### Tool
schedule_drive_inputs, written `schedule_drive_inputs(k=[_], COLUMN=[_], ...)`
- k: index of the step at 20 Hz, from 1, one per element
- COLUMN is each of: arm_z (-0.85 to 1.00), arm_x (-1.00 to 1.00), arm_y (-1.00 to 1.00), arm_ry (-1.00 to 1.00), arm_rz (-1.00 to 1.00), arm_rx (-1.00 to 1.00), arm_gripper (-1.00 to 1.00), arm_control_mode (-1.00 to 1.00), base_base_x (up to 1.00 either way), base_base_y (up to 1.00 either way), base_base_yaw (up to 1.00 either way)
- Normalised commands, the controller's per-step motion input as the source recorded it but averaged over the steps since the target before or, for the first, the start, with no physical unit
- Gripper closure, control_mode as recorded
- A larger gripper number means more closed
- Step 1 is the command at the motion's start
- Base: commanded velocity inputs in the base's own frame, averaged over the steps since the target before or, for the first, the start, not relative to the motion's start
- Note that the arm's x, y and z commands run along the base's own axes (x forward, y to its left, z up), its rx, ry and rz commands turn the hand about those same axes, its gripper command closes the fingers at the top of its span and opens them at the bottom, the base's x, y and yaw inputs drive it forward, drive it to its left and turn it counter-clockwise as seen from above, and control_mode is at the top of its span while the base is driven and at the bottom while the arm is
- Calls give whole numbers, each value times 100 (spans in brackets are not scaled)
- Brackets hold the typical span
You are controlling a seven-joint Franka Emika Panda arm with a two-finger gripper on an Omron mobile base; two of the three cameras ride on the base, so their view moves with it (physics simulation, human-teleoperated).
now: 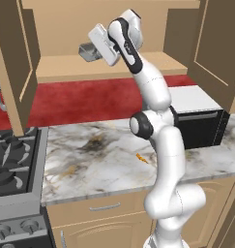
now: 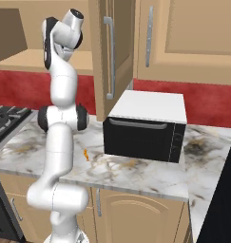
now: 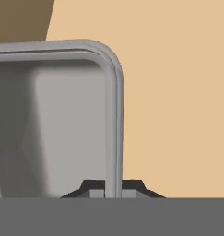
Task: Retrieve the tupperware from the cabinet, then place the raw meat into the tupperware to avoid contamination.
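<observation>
The cabinet [image 1: 66, 65] stands with both doors swung wide, and its wooden shelf is in plain sight. On that shelf sits the translucent grey tupperware [image 1: 88, 52], with my gripper [image 1: 95, 51] reaching in at its right end. In the hand view the two dark fingers [image 3: 92, 186] straddle the tupperware's thin side wall [image 3: 114, 138], pressed against it on both sides, so the gripper [image 3: 112, 188] is shut on the wall. I cannot tell whether the container is lifted off the shelf. The raw meat [image 1: 141, 158] [image 2: 86, 154], a tiny orange sliver, lies on the marble counter by the arm.
A black microwave with a white top [image 1: 196, 121] [image 2: 145, 126] stands on the counter [image 1: 90, 160] to the right of the arm. A gas stove [image 1: 12, 164] borders the counter on the left. The open right cabinet door [image 1: 215, 48] [image 2: 110, 52] juts out above the microwave.
</observation>
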Motion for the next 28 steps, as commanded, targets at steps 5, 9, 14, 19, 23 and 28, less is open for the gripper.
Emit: schedule_drive_inputs(k=[5, 9, 14, 19, 23, 28], arm_z=[-10, -4, -14, -15, -4, -1], arm_x=[3, 6, 7, 15, 13, 1], arm_y=[11, 15, 11, 1, 0, 1], arm_ry=[1, -3, -6, -4, -6, -1], arm_rz=[1, 0, -1, -2, -2, -1], arm_rx=[0, 0, 4, 21, 25, 2], arm_gripper=[100, 100, 100, 100, 100, 100], arm_control_mode=[-100, -100, -100, -100, -100, -100], base_base_x=[0, 0, 0, 0, 0, 0], base_base_y=[0, 0, 0, 0, 0, 0], base_base_yaw=[0, 0, 0, 0, 0, 0])
